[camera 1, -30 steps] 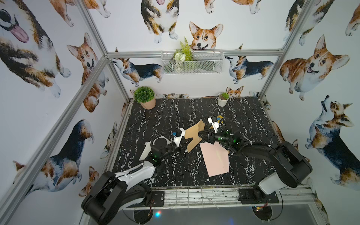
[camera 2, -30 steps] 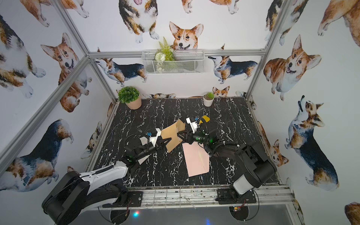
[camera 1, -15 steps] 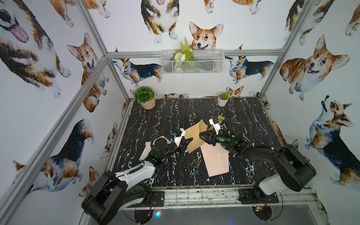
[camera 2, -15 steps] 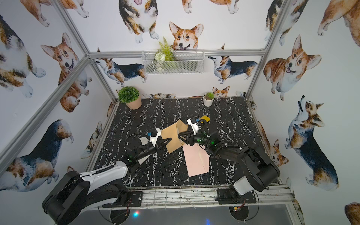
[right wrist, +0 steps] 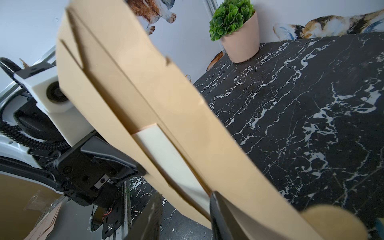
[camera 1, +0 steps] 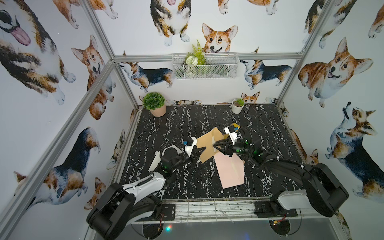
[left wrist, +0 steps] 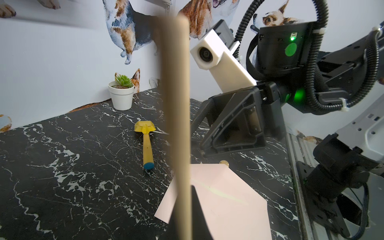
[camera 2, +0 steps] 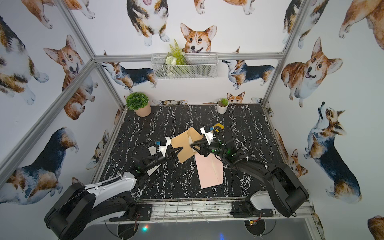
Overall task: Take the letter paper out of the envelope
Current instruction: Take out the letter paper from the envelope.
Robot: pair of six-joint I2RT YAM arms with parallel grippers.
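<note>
The brown envelope is gripped above the desk by the closed left hand; the right hand is parted about its opposite edge, nothing clamped. The pink letter paper is laid flat on the desk

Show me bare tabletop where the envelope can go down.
Free: the back strip of the table between the big plant pot and the small white pot; also the front patch between the left arm and the pink paper. Crowded: the middle, around the envelope and yellow scoop.
</note>
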